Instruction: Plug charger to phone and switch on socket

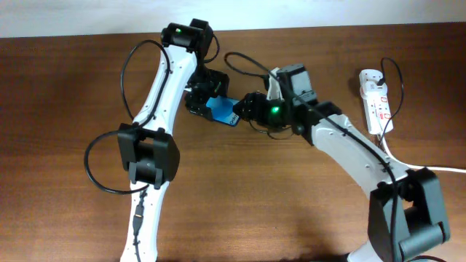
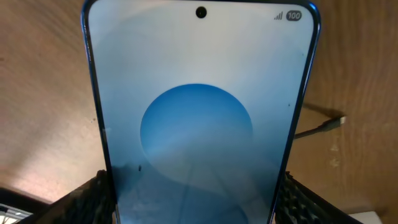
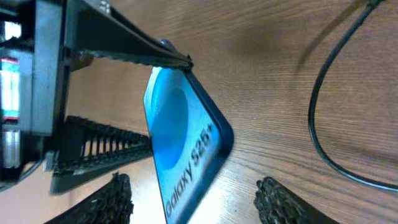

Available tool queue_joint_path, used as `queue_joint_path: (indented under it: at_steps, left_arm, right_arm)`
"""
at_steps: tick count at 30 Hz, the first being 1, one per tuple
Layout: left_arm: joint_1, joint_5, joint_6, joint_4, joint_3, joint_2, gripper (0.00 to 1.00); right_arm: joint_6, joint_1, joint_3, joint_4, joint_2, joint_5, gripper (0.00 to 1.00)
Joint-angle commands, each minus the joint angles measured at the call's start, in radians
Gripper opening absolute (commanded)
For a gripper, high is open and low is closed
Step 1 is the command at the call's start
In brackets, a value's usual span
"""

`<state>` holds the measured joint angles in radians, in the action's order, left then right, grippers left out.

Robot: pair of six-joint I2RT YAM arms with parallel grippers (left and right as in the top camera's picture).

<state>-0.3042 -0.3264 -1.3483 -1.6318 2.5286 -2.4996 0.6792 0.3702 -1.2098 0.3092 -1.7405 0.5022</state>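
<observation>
My left gripper point(image 1: 206, 100) is shut on the phone point(image 1: 221, 110) and holds it tilted above the table. In the left wrist view the phone point(image 2: 199, 106) fills the frame, blue oval on the screen, with my fingers point(image 2: 193, 193) on both long edges. My right gripper point(image 1: 245, 109) is open at the phone's free end. Its fingers point(image 3: 194, 196) stand on either side of the "Galaxy" end point(image 3: 186, 143) without touching. The charger's thin black cable point(image 3: 318, 127) lies loose on the table, its plug tip point(image 2: 338, 120) beside the phone. The socket point(image 1: 377, 102) lies at the far right.
A white plug block point(image 1: 370, 75) sits on the socket's far end. The socket's thick white cord point(image 1: 437, 169) runs off to the right. The wooden table's point(image 1: 65, 109) back edge meets a pale wall. Both arms cross the middle of the table.
</observation>
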Motion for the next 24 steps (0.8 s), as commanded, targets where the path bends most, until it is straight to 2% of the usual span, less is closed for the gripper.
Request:
queue_joint_path:
  at_steps: [1, 4, 10, 16, 18, 24]
  left_arm:
    - [-0.017, -0.023, -0.013, -0.010, 0.026, 0.007, 0.00]
    - [-0.041, -0.082, -0.013, -0.011, 0.026, 0.007, 0.00]
    - [-0.051, -0.127, -0.013, -0.024, 0.026, 0.007, 0.00]
    - [-0.051, -0.167, -0.013, -0.027, 0.026, 0.007, 0.00]
    - [-0.051, -0.167, -0.013, -0.027, 0.026, 0.007, 0.00]
    - [-0.033, -0.167, 0.009, -0.027, 0.026, 0.007, 0.00]
  right_arm:
    - [0.067, 0.053, -0.013, -0.004, -0.031, -0.129, 0.60]
    - [0.113, 0.076, -0.013, -0.015, -0.052, -0.173, 0.48]
    - [0.123, 0.076, -0.013, -0.075, -0.086, -0.174, 0.41]
    - [0.142, 0.076, -0.013, -0.098, -0.090, -0.163, 0.20]
    - [0.142, 0.076, -0.013, -0.097, -0.090, -0.154, 0.06]
    - [0.110, 0.042, -0.013, -0.095, -0.083, -0.134, 0.04]
